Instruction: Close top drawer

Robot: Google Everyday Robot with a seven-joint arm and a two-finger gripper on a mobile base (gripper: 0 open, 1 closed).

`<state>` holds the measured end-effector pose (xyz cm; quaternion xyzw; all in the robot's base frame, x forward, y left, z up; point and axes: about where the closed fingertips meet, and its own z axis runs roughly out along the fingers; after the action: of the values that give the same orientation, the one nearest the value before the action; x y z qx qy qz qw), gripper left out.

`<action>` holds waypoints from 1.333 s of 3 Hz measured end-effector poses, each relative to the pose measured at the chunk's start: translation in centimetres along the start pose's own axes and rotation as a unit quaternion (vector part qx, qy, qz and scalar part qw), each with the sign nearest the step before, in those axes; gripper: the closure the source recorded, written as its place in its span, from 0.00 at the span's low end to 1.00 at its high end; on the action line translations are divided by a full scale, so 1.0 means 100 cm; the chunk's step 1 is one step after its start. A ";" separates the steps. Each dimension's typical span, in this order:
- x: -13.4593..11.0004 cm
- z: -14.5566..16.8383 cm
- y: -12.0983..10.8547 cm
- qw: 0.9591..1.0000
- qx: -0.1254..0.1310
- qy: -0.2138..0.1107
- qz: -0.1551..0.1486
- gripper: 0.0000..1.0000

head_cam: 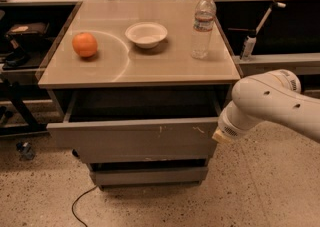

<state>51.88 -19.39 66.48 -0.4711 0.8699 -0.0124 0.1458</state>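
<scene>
The top drawer (132,140) is a wide grey drawer with white scuffs right of centre. It stands partly open under the cabinet top, its dark inside showing. My white arm comes in from the right. My gripper (218,136) is at the drawer front's right end, touching or just beside it. Its fingers are hidden behind the wrist.
On the cabinet top (165,66) sit an orange (84,44), a white bowl (146,34) and a water bottle (203,25). A lower drawer front (149,175) shows below. A black cable (80,203) lies on the speckled floor. Cluttered benches stand behind and on both sides.
</scene>
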 end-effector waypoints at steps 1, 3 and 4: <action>-0.024 -0.010 -0.045 0.999 0.037 -0.004 0.000 1.00; -0.020 0.000 -0.044 0.999 0.040 0.000 0.027 1.00; -0.022 0.018 -0.055 0.996 0.054 0.006 0.066 1.00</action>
<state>58.01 -20.47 66.15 -0.4042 0.8979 -0.0528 0.1663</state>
